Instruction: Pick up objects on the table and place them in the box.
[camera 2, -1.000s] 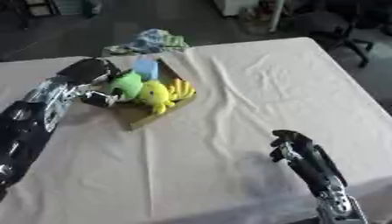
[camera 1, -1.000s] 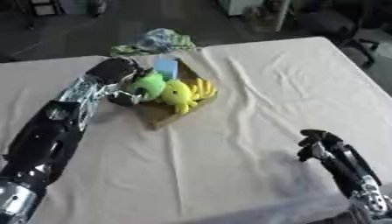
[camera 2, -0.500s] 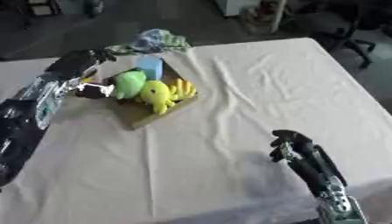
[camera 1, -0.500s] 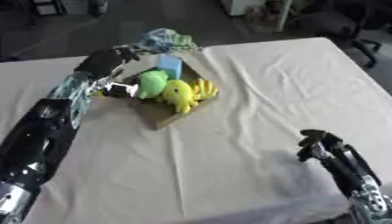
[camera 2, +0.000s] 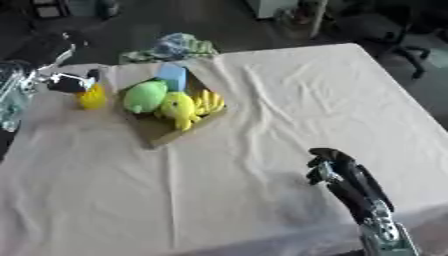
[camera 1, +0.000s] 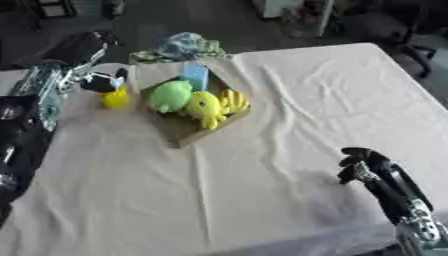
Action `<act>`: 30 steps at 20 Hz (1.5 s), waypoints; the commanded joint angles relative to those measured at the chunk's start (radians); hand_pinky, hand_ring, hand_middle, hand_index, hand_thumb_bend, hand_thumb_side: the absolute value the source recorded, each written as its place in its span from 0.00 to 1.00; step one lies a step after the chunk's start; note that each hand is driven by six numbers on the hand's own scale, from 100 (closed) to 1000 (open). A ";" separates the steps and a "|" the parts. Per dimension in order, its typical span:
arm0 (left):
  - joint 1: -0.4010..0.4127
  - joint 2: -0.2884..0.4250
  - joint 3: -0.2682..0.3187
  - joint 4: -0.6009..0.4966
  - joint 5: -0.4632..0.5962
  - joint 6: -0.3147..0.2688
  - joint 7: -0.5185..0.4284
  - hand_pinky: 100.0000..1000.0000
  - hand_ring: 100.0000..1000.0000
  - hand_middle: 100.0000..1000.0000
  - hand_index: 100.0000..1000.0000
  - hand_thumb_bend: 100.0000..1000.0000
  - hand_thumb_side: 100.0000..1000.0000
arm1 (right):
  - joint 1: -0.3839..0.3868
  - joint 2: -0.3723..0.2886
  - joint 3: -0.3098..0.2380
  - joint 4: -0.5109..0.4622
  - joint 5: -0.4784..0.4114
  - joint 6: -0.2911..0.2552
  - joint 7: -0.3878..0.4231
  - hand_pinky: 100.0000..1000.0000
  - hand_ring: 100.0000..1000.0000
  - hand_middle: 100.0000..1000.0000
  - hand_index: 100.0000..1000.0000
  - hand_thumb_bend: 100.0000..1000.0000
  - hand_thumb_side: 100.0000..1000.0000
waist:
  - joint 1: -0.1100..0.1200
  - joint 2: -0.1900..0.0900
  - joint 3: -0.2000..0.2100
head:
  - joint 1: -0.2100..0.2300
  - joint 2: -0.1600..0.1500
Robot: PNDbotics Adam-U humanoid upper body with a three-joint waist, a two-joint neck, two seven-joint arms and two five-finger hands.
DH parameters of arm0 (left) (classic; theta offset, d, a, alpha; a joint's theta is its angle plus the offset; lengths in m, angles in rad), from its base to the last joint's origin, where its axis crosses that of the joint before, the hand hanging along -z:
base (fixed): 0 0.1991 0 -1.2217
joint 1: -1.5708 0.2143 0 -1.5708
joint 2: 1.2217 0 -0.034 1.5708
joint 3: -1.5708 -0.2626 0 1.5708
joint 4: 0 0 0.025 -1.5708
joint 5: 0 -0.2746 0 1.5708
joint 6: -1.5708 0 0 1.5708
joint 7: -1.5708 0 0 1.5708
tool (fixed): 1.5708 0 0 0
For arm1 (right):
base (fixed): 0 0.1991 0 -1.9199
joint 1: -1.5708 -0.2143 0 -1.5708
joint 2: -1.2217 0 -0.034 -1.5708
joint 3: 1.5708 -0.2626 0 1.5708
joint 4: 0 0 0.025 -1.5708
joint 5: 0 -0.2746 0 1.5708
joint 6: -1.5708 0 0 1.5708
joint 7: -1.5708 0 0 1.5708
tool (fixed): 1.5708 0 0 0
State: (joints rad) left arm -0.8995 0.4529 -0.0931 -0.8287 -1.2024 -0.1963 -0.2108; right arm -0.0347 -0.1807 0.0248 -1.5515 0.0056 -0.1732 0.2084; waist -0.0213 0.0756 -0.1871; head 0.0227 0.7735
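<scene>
Pulled back from over the box (camera 1: pixel 179 135) to the table's left edge: left hand (camera 1: pixel 83 47), earlier hovering at the green toy (camera 1: pixel 171 95), now raised up and to the left of it. Newly exposed on the cloth just left of the box, a small yellow object (camera 1: pixel 114 97), previously hidden behind the arm.

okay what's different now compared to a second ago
The left hand has pulled back from the box to its left, with a small yellow object now showing beside the box below it. The toys in the box and the right hand at lower right stayed put.
</scene>
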 commanded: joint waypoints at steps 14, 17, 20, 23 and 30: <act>0.018 -0.023 0.070 0.160 -0.063 0.073 0.086 0.72 0.66 0.74 0.84 0.04 0.21 | -0.005 -0.006 0.006 -0.005 -0.012 0.003 0.006 0.45 0.48 0.50 0.73 0.00 0.55 | -0.030 -0.004 -0.020 | 0.008 -0.004; 0.023 -0.027 0.072 0.178 -0.070 0.085 0.113 0.70 0.63 0.70 0.81 0.03 0.18 | -0.005 -0.004 0.007 -0.004 -0.013 0.003 0.007 0.45 0.48 0.50 0.73 0.00 0.55 | -0.033 -0.002 -0.024 | 0.009 -0.004; 0.029 -0.031 0.072 0.191 -0.081 0.091 0.126 0.63 0.52 0.55 0.70 0.00 0.17 | -0.007 -0.001 0.006 -0.005 -0.014 0.004 0.007 0.45 0.48 0.50 0.73 0.00 0.55 | -0.034 0.001 -0.027 | 0.008 -0.004; 0.032 -0.033 0.071 0.194 -0.091 0.088 0.141 0.55 0.41 0.42 0.60 0.00 0.16 | -0.008 0.000 0.006 -0.006 -0.014 0.004 0.007 0.45 0.48 0.50 0.73 0.00 0.56 | -0.034 0.003 -0.027 | 0.007 -0.004; 0.026 -0.027 0.070 0.169 -0.074 0.084 0.216 0.46 0.29 0.27 0.46 0.00 0.16 | -0.010 0.000 0.004 -0.007 -0.012 0.004 0.006 0.45 0.48 0.50 0.73 0.00 0.55 | -0.030 0.001 -0.023 | 0.006 -0.004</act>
State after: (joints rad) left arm -0.8528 0.4049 -0.0281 -0.6377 -1.2818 -0.1122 -0.0127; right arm -0.0348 -0.1717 0.0316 -1.5456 -0.0024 -0.1688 0.2135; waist -0.0399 0.0756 -0.2098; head 0.0287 0.7735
